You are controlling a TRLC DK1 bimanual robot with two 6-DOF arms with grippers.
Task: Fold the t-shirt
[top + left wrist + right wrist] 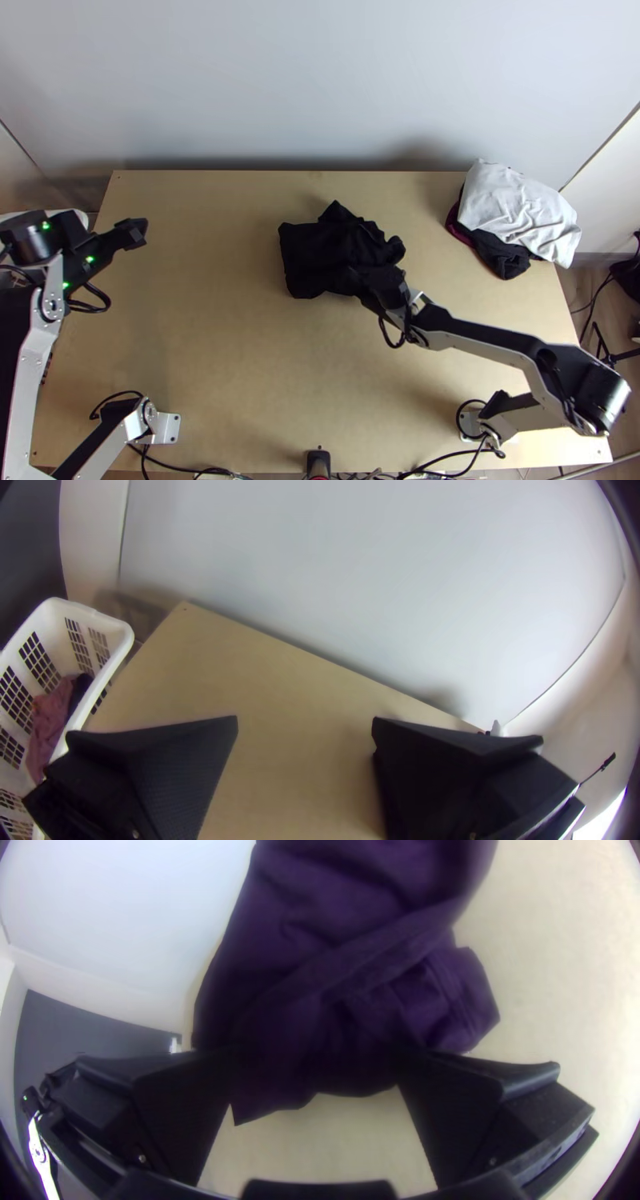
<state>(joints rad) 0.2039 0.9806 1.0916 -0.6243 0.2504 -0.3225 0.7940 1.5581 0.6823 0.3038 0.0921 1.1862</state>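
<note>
Item, T-shirt [308, 252]: dark, around the middle of the table [240, 360], bunched, with one flatter, squarish part at its left in the top view and a crumpled mass at its right; a band of cloth runs slantwise across it in the right wrist view. Item, right gripper [319, 1070]: at the T-shirt's near right side, fingers wide apart with cloth beneath and between them, not clamped; whether they touch it cannot be told. Item, left gripper [305, 720]: well apart, left of the T-shirt, released and bare of cloth. Step in hand, as judged: opening out and straightening, ahead of any orderly fold. Next move, as judged: close the right gripper on a loose edge or single layer and draw the bunch flat, the left gripper coming across to take the opposite side; pinching several layers at once would drag the whole bundle. Surface: pale wood, bare close around the T-shirt. Right of the T-shirt, at the far corner: white cloth [516, 208] heaped over dark cloth [502, 256] and maroon cloth [458, 228]. Well left of the T-shirt, beside the table: white slatted basket [103, 617] with mauve cloth [50, 720] inside. Behind the T-shirt, past the far edge: plain pale wall [320, 80].
</note>
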